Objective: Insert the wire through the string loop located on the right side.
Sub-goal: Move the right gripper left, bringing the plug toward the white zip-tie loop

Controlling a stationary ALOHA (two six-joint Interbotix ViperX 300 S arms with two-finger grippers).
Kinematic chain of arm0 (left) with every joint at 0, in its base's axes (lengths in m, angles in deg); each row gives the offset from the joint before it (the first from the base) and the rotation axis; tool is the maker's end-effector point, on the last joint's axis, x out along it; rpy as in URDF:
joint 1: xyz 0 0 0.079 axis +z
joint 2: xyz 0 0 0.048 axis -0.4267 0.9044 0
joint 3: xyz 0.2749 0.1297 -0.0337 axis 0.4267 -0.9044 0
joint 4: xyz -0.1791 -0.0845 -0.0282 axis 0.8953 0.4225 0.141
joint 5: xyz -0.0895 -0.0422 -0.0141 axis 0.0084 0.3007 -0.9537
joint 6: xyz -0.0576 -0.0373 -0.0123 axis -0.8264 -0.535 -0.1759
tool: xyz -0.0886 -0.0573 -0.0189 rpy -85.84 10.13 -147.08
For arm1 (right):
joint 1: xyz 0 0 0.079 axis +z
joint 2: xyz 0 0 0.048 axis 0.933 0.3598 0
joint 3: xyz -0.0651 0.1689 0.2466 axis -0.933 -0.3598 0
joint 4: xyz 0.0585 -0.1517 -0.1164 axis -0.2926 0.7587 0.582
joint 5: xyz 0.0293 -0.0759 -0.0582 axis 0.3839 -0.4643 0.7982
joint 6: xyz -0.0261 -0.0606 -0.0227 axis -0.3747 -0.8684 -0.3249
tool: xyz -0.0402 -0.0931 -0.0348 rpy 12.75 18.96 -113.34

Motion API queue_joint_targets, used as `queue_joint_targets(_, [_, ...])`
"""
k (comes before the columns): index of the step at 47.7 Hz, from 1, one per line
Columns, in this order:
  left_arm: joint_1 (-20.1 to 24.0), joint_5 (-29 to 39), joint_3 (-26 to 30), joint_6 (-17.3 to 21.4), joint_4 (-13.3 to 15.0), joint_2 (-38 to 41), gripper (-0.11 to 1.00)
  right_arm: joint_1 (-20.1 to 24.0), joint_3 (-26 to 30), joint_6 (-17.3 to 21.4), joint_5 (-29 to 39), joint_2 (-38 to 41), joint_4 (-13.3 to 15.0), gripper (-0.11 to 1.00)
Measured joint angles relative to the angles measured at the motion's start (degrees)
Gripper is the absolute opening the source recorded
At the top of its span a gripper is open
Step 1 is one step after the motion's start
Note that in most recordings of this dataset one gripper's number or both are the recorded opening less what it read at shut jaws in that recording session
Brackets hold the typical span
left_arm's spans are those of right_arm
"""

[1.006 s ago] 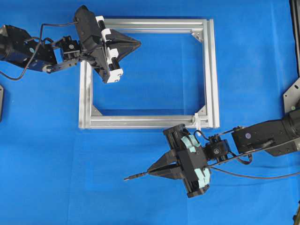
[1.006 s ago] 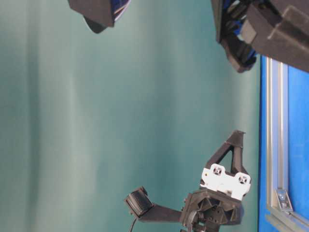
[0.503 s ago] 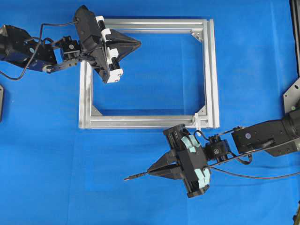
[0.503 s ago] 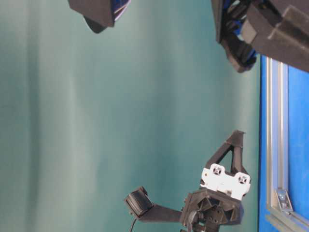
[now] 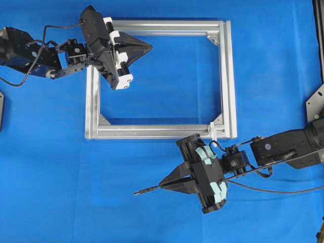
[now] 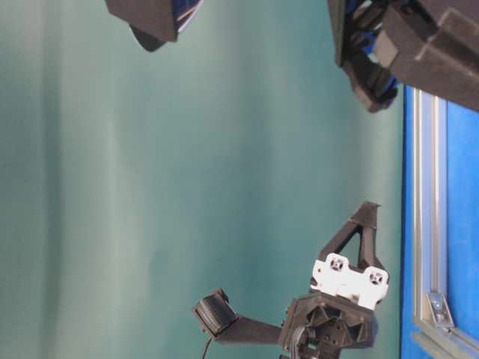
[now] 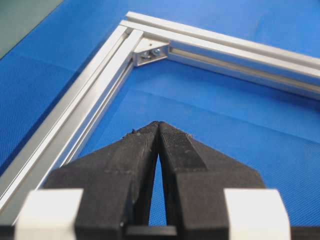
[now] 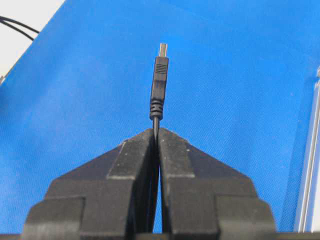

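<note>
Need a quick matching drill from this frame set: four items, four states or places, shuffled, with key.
Items:
1. left pincer
2. right pincer
3. string loop
4. wire

States or places:
A. white, on the frame's near bar by the right corner
B. shut, nothing in it, over the frame's opening
C. plug tip sticks out past the fingertips
D. shut on the wire, outside the frame

Pairs: 1-B, 2-D, 3-A, 4-C
</note>
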Motion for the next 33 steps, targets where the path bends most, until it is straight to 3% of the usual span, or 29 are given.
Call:
queue_joint_targets(23, [0.0,0.0,0.0,0.0,0.0,0.0,0.02,0.0,-0.18,0.0,0.0,0.0,-0.09,-0.04])
queue_joint_targets(33, [0.0,0.0,0.0,0.0,0.0,0.0,0.02,0.0,-4.75,0.35,0.0,-3.08,-0.26,-0.04])
